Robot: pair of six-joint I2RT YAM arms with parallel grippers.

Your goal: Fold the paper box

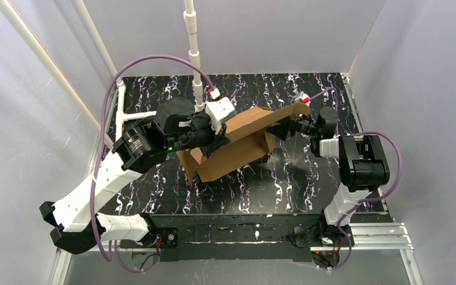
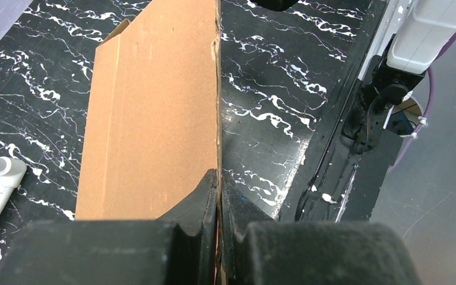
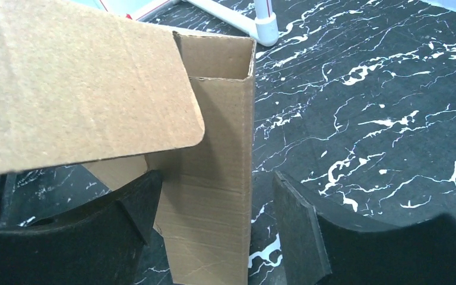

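The paper box (image 1: 237, 142) is a brown cardboard sheet, partly raised, lying across the middle of the black marbled table (image 1: 273, 184). My left gripper (image 1: 217, 139) comes at it from the left. In the left wrist view that gripper (image 2: 219, 178) is shut on the thin edge of an upright cardboard panel (image 2: 154, 119). My right gripper (image 1: 285, 127) is at the box's right end, under a long raised flap (image 1: 273, 116). In the right wrist view it (image 3: 214, 214) stands open around an upright cardboard wall (image 3: 214, 178). The left finger (image 3: 136, 202) is against the cardboard. The right finger (image 3: 294, 225) stands apart from it.
A white pipe frame (image 1: 193, 53) rises at the back of the table, with a leg on the left (image 2: 0, 184) and a foot near the box (image 3: 261, 18). White enclosure walls close in on three sides. The right arm's base (image 2: 386, 101) sits at the near table edge.
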